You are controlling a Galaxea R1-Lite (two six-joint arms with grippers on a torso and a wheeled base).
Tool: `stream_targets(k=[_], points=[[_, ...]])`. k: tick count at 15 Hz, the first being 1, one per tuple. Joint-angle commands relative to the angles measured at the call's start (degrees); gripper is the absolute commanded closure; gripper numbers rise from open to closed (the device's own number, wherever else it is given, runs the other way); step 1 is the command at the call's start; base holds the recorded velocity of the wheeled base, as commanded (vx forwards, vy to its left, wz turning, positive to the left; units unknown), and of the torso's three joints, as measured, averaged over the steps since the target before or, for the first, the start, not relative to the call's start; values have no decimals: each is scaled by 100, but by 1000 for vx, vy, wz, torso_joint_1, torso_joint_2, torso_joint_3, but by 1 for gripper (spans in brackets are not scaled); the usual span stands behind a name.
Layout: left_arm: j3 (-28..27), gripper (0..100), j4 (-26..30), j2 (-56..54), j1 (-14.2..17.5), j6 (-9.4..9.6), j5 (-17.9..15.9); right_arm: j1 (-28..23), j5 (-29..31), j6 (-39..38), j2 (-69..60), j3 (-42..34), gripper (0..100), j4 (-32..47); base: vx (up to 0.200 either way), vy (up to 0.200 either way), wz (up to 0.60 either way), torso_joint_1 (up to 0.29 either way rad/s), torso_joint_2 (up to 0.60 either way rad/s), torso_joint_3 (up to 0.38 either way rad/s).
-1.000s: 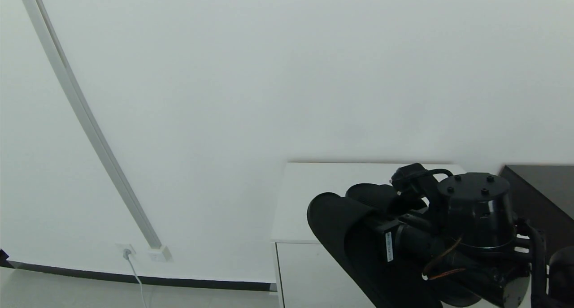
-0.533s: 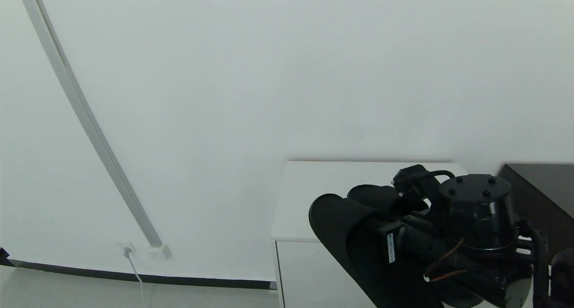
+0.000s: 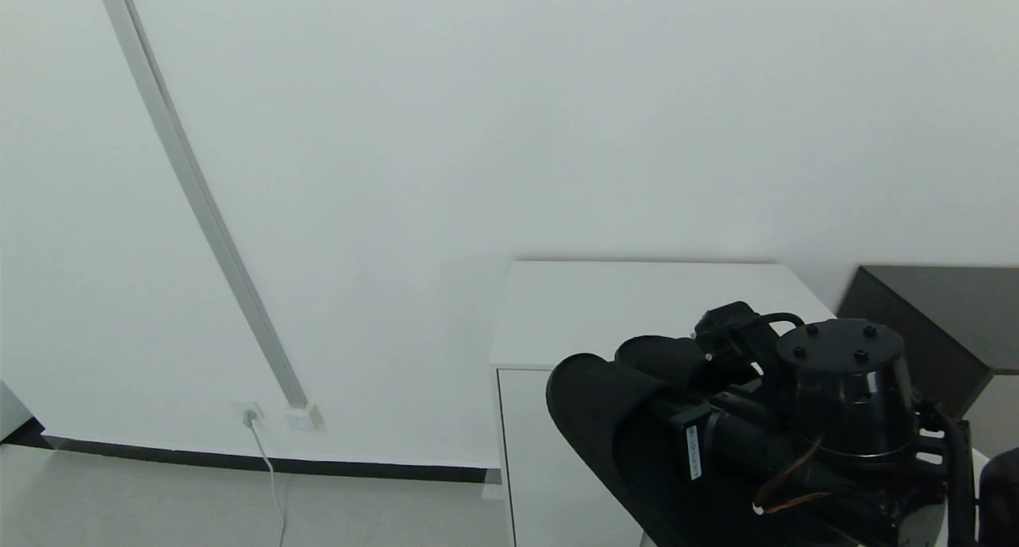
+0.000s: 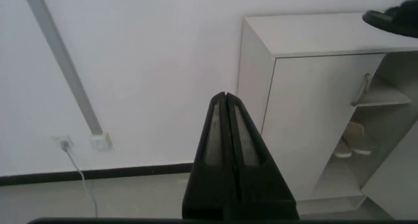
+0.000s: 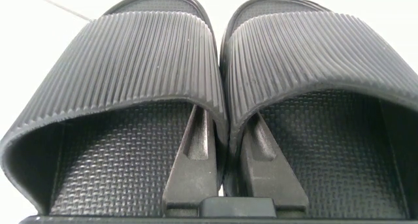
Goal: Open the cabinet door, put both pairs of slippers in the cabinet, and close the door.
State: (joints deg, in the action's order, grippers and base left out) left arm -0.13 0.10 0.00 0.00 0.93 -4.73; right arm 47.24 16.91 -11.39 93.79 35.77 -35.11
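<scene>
Left wrist view – pale slippers [image 4: 356, 140] inside the open cabinet [image 4: 307, 106]. Near it, right gripper [image 5: 225, 116] pinches black slippers [image 5: 150, 61], toes away from its wrist – left gripper [image 4: 226, 98] closed, empty.

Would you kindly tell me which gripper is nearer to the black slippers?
Right. The right gripper clamps the black slippers by their inner walls, a finger inside each. The left gripper, shut, hangs apart from them, facing the white cabinet.

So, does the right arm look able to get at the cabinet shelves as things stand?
Probably yes: the cabinet stands open on one side, its shelves exposed. The right gripper, holding the black slippers, sits above the top and must come down first.
</scene>
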Motion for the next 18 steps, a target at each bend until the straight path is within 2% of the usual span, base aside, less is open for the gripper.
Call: stream_targets(k=[1, 10, 18], points=[[5, 100, -1, 9, 0, 4, -2, 13, -3, 5, 16, -17, 100, -5, 0, 0, 0, 0, 0, 0], [-4, 100, -1, 9, 0, -40, -2, 57, 5, 22, 34, -193, 100, -365, 0, 0, 0, 0, 0, 0], [-4, 100, -1, 9, 0, -57, -2, 75, 5, 49, 51, -290, 100, -479, 0, -200, 0, 2, 4, 3]])
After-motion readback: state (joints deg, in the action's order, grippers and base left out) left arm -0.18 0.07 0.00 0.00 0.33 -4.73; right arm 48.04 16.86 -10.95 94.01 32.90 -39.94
